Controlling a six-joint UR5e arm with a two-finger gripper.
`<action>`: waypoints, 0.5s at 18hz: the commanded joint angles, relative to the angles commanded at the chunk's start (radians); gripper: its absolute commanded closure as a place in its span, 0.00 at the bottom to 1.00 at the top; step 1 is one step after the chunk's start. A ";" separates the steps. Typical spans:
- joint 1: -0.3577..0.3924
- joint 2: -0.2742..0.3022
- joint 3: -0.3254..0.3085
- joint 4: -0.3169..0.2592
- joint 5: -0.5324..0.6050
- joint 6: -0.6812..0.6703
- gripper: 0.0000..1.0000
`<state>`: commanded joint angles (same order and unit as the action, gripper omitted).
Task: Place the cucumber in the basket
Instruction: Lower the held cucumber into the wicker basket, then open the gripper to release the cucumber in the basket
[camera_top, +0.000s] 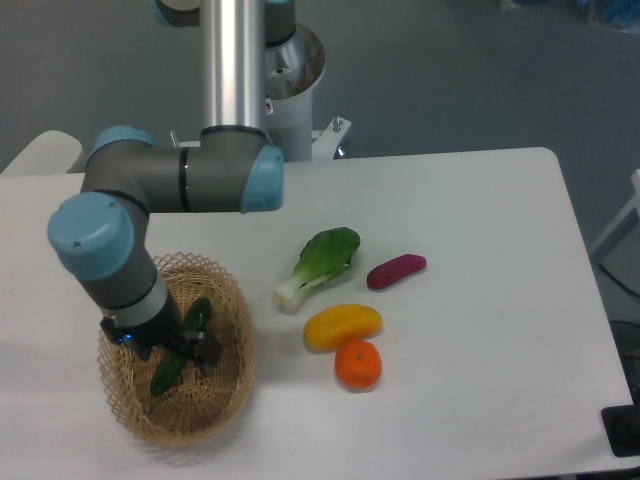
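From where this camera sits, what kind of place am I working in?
Probably a robotics lab or test cell, not a kitchen: a plain white table on a grey floor, an arm on a metal pedestal, and neatly staged props, the bok choy, orange and wicker basket.

Bok choy (320, 264), purple yam (396, 271), yellow fruit (343, 326) and orange (358, 365) lie on the table (480, 330).

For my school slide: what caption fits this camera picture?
Robot gripper over the cucumber lying in the wicker basket.
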<state>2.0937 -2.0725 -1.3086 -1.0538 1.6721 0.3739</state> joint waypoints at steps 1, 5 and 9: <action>0.025 0.006 0.005 -0.002 -0.005 0.055 0.00; 0.120 0.043 0.006 -0.014 -0.011 0.285 0.00; 0.230 0.080 0.005 -0.109 -0.026 0.547 0.00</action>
<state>2.3237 -1.9927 -1.3039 -1.1625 1.6460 0.9211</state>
